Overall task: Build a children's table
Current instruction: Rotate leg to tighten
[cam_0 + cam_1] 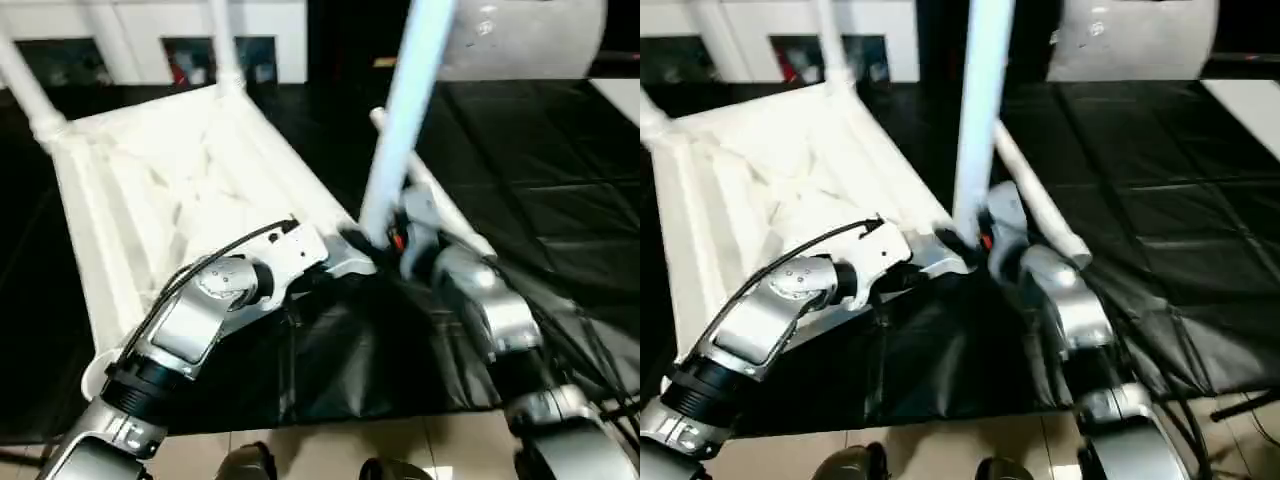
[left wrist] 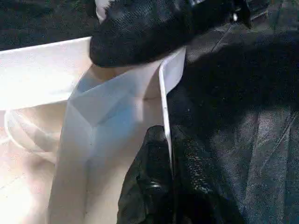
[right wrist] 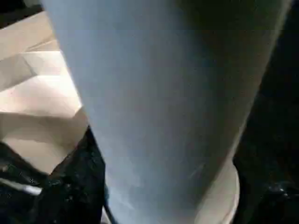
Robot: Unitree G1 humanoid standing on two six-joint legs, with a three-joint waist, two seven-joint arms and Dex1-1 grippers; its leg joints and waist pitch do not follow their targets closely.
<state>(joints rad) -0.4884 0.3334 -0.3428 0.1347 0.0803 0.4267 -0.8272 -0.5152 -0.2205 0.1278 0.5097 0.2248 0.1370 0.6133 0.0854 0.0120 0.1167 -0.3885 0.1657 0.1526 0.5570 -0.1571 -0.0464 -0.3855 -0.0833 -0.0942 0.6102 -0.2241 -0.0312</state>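
The left gripper point(image 1: 345, 245), pressed together, pinches the upturned children's table point(image 1: 150, 190) at its rim; just beside it the right gripper point(image 1: 392, 238), spread uncertain, meets an upright leg point(image 1: 405, 110).

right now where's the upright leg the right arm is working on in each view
Left eye view: the upright leg rises right of centre, from the near right corner of the tabletop to the top edge.
Right eye view: same leg, near centre.
Left wrist view: I cannot make it out.
Right wrist view: the leg is close up, rising from a round socket.
Shared landmark: the tabletop's ribbed underside.
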